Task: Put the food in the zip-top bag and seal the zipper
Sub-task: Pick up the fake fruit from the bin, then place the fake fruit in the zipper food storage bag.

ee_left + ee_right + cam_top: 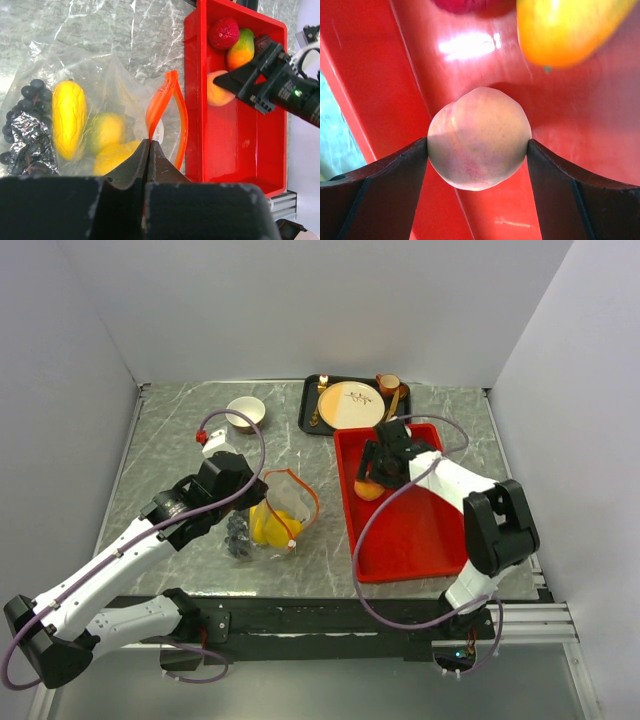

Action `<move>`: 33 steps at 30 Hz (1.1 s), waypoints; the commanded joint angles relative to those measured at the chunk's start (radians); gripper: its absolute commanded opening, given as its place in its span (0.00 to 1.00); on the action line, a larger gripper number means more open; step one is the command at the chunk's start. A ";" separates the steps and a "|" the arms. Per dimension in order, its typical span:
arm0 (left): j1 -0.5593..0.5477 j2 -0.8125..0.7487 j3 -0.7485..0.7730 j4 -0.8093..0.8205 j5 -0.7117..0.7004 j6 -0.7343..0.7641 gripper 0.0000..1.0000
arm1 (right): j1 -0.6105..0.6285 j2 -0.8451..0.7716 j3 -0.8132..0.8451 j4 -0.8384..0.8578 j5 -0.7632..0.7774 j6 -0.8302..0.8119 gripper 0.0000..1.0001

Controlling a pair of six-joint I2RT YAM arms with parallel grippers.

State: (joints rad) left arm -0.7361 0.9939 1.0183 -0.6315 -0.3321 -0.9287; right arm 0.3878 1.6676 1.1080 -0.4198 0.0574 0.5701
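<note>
right hand snug around peach

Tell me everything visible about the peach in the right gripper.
The peach is a small round toy fruit, pale pink-orange with faint speckles and a shallow cleft, smooth like plastic. The right gripper's dark fingers press its opposite sides. It is inside the red tray near one wall, the mango nearby; whether it's lifted is unclear.

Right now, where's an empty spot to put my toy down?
Bare: the red tray's near half, and the table's far-left corner beside the small bowl. Crowded: the tray's far end, with fruits and the right fingers, and around the bag.
</note>
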 commanded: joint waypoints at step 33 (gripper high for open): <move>0.003 0.000 0.008 0.061 0.030 0.008 0.02 | 0.378 -0.296 0.035 0.158 -0.266 0.097 0.49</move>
State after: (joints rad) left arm -0.7361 1.0130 1.0183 -0.6086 -0.3111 -0.9264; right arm 0.7269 1.3178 1.0798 -0.2970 -0.2039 0.6498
